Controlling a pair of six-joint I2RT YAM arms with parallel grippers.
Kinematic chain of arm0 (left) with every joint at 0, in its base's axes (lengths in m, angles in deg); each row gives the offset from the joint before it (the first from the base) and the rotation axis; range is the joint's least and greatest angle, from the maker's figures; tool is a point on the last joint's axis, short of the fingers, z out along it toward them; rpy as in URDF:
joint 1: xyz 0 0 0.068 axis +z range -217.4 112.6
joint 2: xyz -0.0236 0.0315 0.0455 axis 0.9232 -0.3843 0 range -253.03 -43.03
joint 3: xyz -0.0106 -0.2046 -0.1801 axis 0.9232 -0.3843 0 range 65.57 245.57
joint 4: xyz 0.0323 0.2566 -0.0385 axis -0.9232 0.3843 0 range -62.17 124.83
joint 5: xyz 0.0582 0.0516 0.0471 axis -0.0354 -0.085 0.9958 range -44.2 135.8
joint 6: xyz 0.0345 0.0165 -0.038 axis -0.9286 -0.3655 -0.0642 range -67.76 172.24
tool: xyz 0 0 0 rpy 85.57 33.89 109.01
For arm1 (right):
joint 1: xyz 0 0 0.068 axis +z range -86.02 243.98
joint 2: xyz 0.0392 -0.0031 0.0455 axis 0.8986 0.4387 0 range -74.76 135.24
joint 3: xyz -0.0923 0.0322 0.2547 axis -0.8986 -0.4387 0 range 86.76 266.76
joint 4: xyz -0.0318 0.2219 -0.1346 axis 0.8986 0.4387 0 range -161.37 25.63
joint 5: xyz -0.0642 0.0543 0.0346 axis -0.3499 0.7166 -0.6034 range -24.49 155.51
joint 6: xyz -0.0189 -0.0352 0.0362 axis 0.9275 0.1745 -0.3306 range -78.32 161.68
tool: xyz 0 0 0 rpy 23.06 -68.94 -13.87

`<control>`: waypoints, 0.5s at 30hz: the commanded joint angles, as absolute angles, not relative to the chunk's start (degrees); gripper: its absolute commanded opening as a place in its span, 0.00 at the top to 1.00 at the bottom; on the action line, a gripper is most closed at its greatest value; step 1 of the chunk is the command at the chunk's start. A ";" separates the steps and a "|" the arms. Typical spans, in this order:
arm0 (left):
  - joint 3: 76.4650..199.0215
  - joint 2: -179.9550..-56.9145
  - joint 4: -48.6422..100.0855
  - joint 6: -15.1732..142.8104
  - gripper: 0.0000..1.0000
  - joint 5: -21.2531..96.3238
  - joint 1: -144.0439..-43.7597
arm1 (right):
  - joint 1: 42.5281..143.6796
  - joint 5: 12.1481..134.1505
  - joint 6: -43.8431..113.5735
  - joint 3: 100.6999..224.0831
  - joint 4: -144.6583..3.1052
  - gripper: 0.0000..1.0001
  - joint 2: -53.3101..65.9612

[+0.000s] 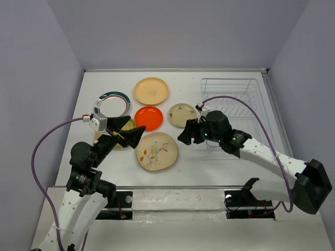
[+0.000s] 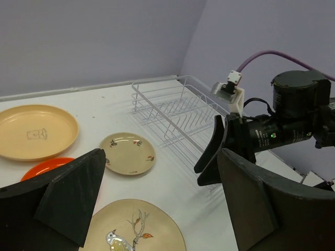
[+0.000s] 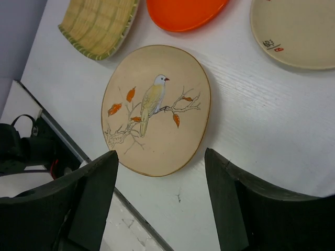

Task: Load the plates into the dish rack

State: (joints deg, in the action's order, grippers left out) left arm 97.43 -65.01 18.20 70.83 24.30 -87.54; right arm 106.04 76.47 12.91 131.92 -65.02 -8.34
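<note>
White table [image 1: 201, 168], left gripper [image 1: 129, 130] and right gripper [image 1: 189, 134] both apart; only overhead shows the green-rimmed plate [image 1: 112, 104].

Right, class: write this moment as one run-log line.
stage: pre-grasp | left gripper: open, empty | right gripper: open, aimed at bird plate | dish rack: no plates

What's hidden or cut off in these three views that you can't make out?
Yellow patterned plate: cut by the right wrist view's top edge; mostly under the left arm from above.
Dish rack: near part covered by the right arm in the top view.
Orange-red plate: mostly behind the arm's own finger in the left wrist view.
</note>
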 commanded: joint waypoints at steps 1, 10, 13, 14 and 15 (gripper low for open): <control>98.36 -64.39 15.87 69.38 0.01 22.68 -87.27 | 106.69 74.92 13.20 134.92 -67.25 0.27 -4.37; 98.45 -63.60 16.40 68.06 0.01 21.28 -87.35 | 106.69 78.34 16.28 142.12 -61.88 0.29 8.03; 98.45 -63.60 16.31 67.97 0.01 21.19 -87.35 | 106.69 76.15 16.80 143.35 -60.13 0.26 10.05; 98.36 -63.51 16.31 68.06 0.01 21.19 -87.35 | 106.69 76.06 16.89 143.62 -59.77 0.25 10.67; 98.36 -63.33 16.31 67.97 0.01 21.10 -87.35 | 106.69 75.71 16.72 143.80 -59.42 0.24 11.98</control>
